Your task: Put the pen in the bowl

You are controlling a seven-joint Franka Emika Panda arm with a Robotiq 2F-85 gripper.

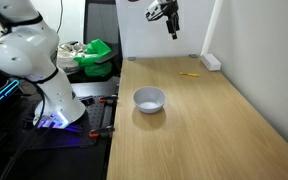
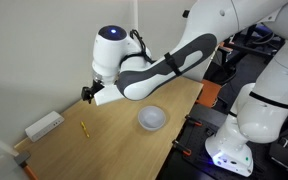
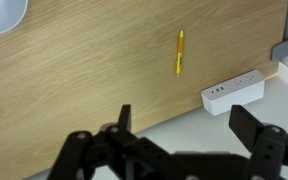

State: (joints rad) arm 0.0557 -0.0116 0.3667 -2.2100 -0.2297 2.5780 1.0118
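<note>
Wrist view | hand (image 3: 184, 125) spread wide, nothing held, above bench (image 3: 84, 70) | pen (image 3: 180, 52) flat near white block (image 3: 234, 90) | bowl (image 3: 2, 12) well apart

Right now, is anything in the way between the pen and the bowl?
No, nothing visible. Only bare table lies between the pen and the bowl. The white block sits beyond the pen, off that path.

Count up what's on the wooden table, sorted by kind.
Pen: 1
Bowl: 1
White block: 1
Grey bracket: 2
Total: 5
</note>
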